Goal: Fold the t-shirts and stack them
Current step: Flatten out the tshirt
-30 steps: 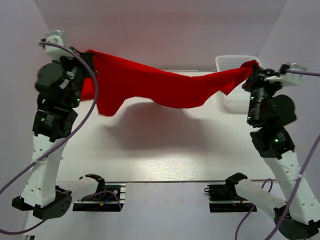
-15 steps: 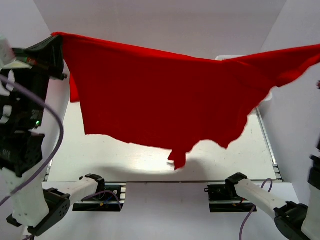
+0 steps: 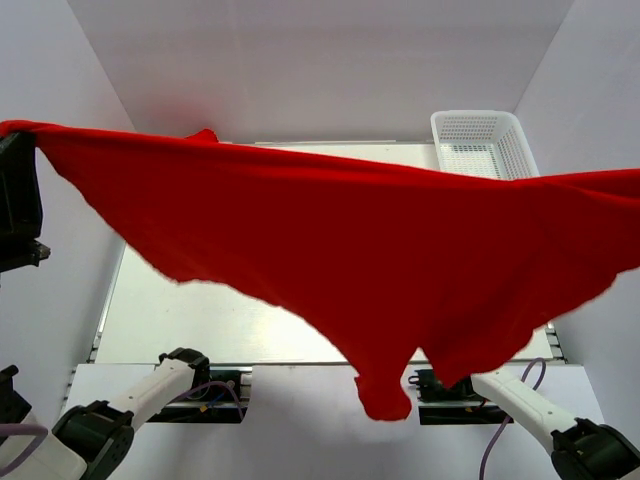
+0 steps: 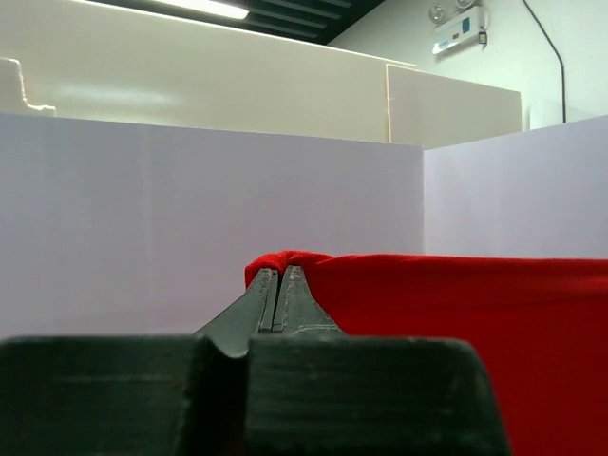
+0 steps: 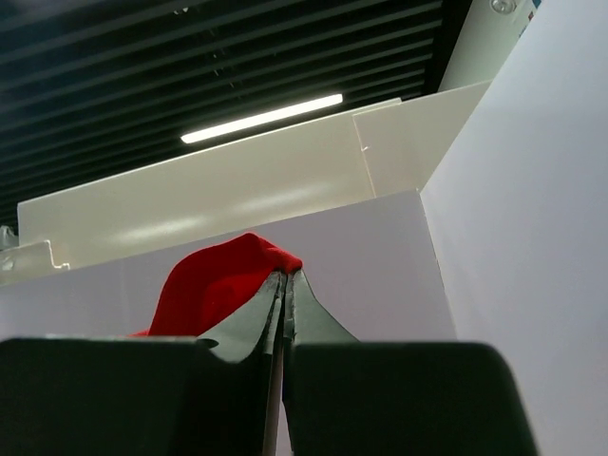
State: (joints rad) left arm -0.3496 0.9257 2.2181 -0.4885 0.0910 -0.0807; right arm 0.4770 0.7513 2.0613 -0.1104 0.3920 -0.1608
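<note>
One red t-shirt (image 3: 350,250) hangs stretched in the air across the whole top view, high above the table, its loose lower edge drooping toward the near side. In the left wrist view my left gripper (image 4: 280,276) is shut on a bunched red corner of the t-shirt (image 4: 456,313). My right gripper (image 5: 286,276) is likewise shut on the other red corner (image 5: 209,280), seen against the white wall. In the top view the left arm's dark body (image 3: 15,200) shows at the left edge, and the right gripper is past the right edge.
A white mesh basket (image 3: 482,142) stands at the table's back right corner. The white table (image 3: 200,325) lies below the cloth, mostly hidden by it. White walls enclose the left, back and right sides. Both arm bases (image 3: 180,385) sit at the near edge.
Both arms have lifted and spread apart, carrying the t-shirt up toward the camera. It now spans the view edge to edge, and the right gripper has left the top view.
</note>
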